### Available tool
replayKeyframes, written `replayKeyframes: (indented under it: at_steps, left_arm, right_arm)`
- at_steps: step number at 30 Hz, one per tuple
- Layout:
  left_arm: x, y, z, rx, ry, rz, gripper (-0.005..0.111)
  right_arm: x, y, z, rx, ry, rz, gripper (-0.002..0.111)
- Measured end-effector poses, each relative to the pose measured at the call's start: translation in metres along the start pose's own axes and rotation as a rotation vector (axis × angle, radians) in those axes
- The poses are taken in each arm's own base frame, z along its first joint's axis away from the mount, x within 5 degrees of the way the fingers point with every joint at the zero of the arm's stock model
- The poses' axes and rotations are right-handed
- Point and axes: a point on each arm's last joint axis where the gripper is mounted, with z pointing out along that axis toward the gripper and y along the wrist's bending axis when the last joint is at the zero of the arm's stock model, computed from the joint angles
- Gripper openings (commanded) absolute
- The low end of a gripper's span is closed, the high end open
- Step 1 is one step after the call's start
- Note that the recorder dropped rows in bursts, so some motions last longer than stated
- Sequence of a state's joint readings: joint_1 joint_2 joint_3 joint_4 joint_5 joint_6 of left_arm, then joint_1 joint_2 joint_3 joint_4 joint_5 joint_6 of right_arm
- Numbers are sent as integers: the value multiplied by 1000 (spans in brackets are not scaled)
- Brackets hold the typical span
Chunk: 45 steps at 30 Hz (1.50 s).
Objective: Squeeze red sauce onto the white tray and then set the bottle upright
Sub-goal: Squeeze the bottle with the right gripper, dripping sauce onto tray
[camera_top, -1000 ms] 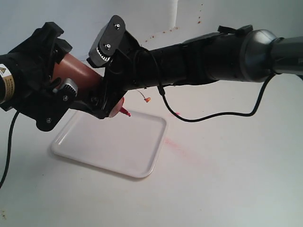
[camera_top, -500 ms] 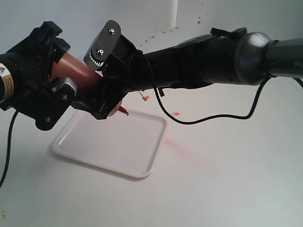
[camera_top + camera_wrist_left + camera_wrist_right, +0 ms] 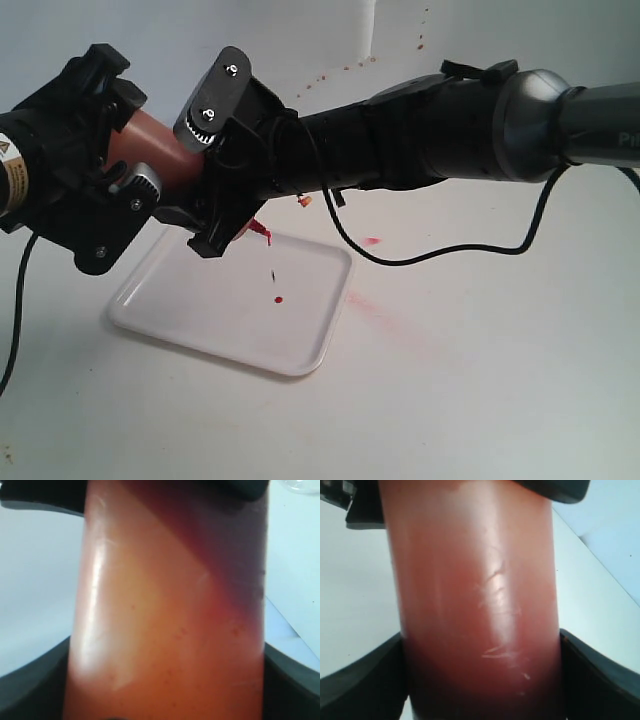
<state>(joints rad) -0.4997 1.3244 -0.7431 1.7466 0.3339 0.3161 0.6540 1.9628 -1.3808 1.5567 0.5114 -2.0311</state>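
The bottle (image 3: 160,150) hangs tilted over the back left of the white tray (image 3: 200,315), with its red-stained nozzle (image 3: 262,232) pointing down. My left gripper (image 3: 118,175) is shut on the bottle's base end, and the orange-red body (image 3: 165,630) fills the left wrist view between the jaws. Nearer the cap, my right gripper (image 3: 215,205) is shut on the bottle (image 3: 475,605), both jaws pressed against its sides. A small blob of red sauce (image 3: 277,300) lies on the tray, and a thin droplet (image 3: 272,275) hangs in the air above it.
A faint pinkish smear (image 3: 375,305) and a pale pink speck (image 3: 372,241) mark the table right of the tray. The tethered tip cap (image 3: 305,203) dangles by the right arm. A black cable (image 3: 450,245) loops below that arm. Small red spots (image 3: 340,68) dot the back wall.
The right gripper's jaws have closed in on the bottle. A drop of red sauce has come out of the nozzle and landed on the tray, which was bare before. The left gripper has not moved.
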Motion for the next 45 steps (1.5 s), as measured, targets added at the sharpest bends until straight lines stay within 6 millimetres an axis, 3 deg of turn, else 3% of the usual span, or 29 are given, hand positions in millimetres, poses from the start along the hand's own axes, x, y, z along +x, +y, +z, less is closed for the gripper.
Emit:
replayKeyframes:
  at_steps: [5, 7, 10, 14, 15, 40, 45]
  left_arm:
    - [0, 0, 0, 0, 0, 0, 0]
    - [0, 0, 0, 0, 0, 0, 0]
    - [0, 0, 0, 0, 0, 0, 0]
    - [0, 0, 0, 0, 0, 0, 0]
    - [0, 0, 0, 0, 0, 0, 0]
    - [0, 0, 0, 0, 0, 10, 0]
    - [0, 0, 0, 0, 0, 14, 0]
  right_arm:
    - [0, 0, 0, -1, 1, 0, 1]
    - [0, 0, 0, -1, 1, 2, 7]
    - [0, 0, 0, -1, 1, 2, 39]
    - [0, 0, 0, -1, 1, 2, 103]
    - [0, 0, 0, -1, 1, 7, 105]
    - [1, 0, 0, 0, 11, -3, 105]
    - [1, 0, 0, 1, 13, -5, 94]
